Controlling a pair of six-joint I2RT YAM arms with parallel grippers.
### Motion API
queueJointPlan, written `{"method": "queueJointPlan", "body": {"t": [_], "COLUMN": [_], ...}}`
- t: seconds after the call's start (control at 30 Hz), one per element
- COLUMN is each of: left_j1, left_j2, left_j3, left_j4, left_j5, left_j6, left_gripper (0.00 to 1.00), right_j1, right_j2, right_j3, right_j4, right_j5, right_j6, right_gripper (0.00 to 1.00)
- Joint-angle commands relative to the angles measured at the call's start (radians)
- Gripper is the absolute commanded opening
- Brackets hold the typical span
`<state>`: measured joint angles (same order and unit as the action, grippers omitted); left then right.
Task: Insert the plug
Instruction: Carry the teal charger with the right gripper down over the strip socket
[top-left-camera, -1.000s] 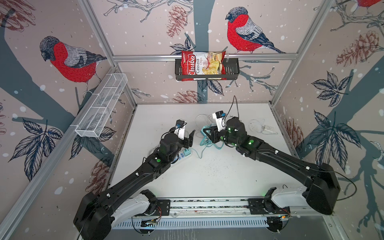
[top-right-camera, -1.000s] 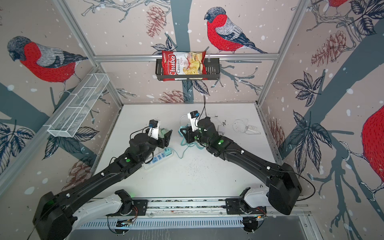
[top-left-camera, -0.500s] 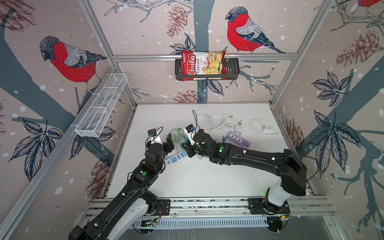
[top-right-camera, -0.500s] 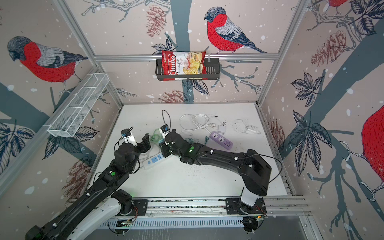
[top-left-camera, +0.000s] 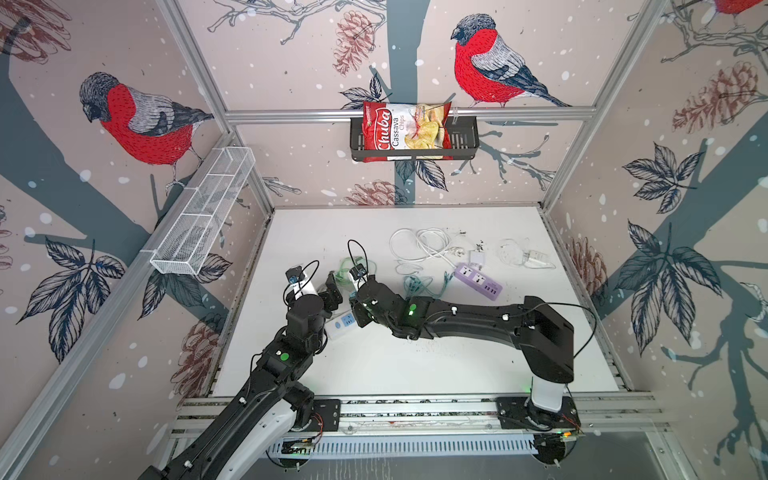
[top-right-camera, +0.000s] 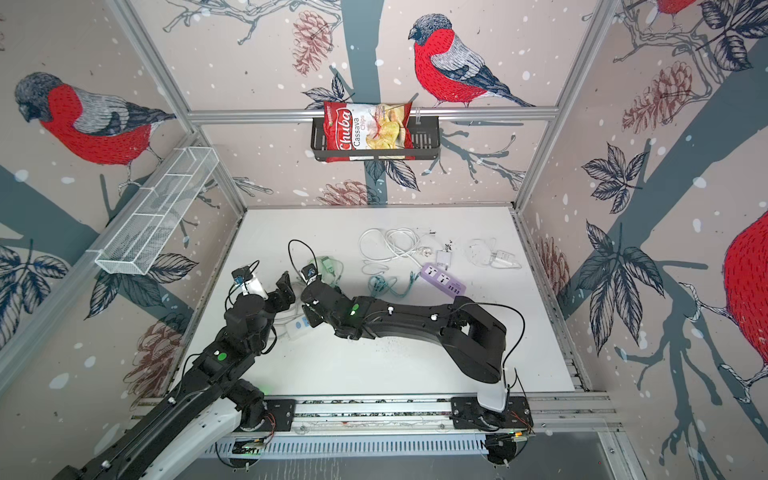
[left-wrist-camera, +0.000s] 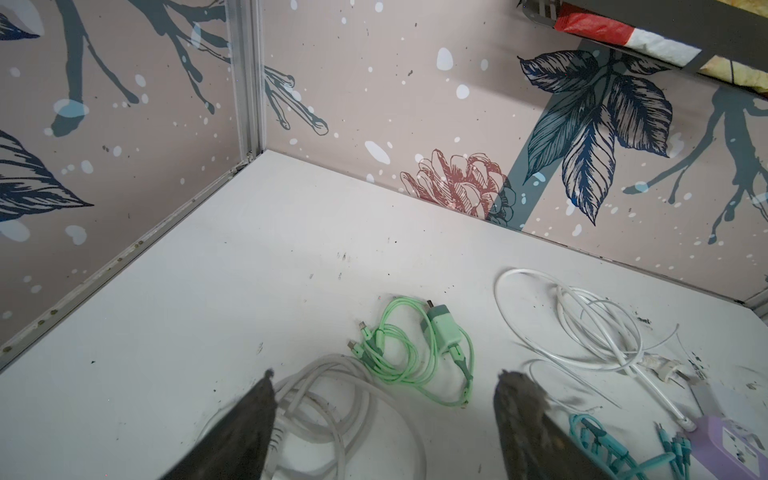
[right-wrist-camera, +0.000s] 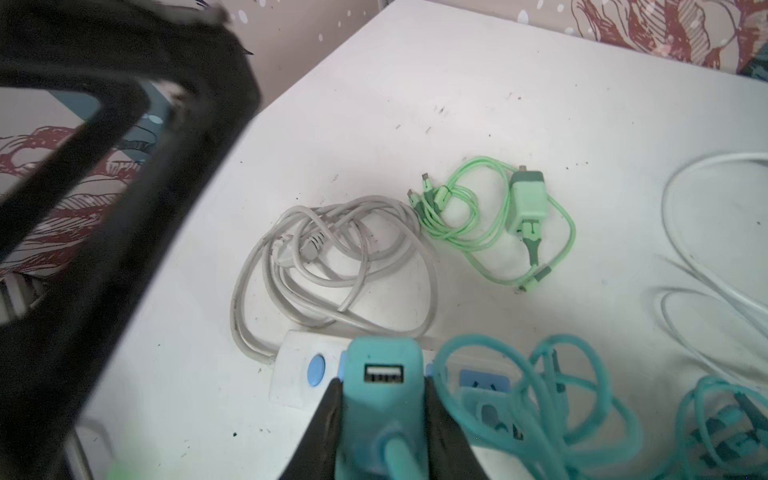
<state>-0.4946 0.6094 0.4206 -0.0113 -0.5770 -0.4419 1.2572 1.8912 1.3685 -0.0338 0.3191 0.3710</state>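
two power strips (top-left-camera: 345, 323) (top-left-camera: 478, 281), one teal plug (right-wrist-camera: 384, 374)

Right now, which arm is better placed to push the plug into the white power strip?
Right. The right fingers are shut on the teal plug, held right at the white power strip. The left fingers stand open and empty, so that arm would first need to grasp something.

Plug (right-wrist-camera: 380, 399) teal; power strip (right-wrist-camera: 291, 374) white w/ blue button (right-wrist-camera: 316, 370); cable (right-wrist-camera: 478, 216) lt green; 2nd strip (top-left-camera: 478, 281) purple; desk (top-left-camera: 415, 365) white; walls (top-left-camera: 291, 62) beige, red birds (top-left-camera: 486, 66).
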Motion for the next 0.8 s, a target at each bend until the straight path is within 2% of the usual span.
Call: {"method": "queueJointPlan", "body": {"t": [0.0, 0.37, 0.77], "left_j1": [0.002, 0.002, 0.001], "left_j2": [-0.012, -0.046, -0.059], "left_j3": [-0.021, -0.041, -0.055], "left_j4": [-0.005, -0.016, -0.016], "left_j5": [-0.050, -0.059, -0.052], "left_j6": [-0.048, -0.064, -0.073], "left_gripper": [0.81, 0.81, 0.82], "right_j1": [0.021, 0.026, 0.007], "right_j2": [0.022, 0.089, 0.131], "right_j3": [0.012, -0.021, -0.037], "right_j4": [-0.008, 0.080, 0.161], "right_j5": [0.100, 0.141, 0.120], "right_j6": [0.048, 0.073, 0.075], "right_gripper": [0.17, 0.17, 0.16]}}
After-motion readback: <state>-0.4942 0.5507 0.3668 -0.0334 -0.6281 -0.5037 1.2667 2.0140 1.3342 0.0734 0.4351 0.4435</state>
